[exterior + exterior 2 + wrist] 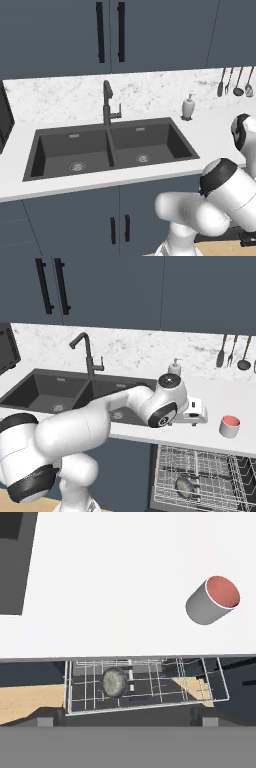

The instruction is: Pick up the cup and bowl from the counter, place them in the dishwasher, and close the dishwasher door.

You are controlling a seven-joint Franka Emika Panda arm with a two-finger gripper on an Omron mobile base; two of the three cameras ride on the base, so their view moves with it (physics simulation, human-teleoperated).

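Observation:
A grey cup [229,426] with a red inside stands upright on the white counter [220,398], near its front edge. My gripper [196,415] hovers over the counter just left of the cup, open and holding nothing. In the hand view the cup [212,601] lies to the upper right on the counter [125,587]. Below the counter's edge the dishwasher's wire rack [210,476] is pulled out. A grey bowl [183,485] rests in the rack, seen also in the hand view as the bowl [115,682] inside the rack [150,704].
A black double sink [110,147] with a dark faucet [107,102] lies left of the arm. A soap dispenser [174,367] stands behind my hand. Utensils [232,351] hang on the back wall at the right. Blue-grey cabinets [75,220] run under the counter.

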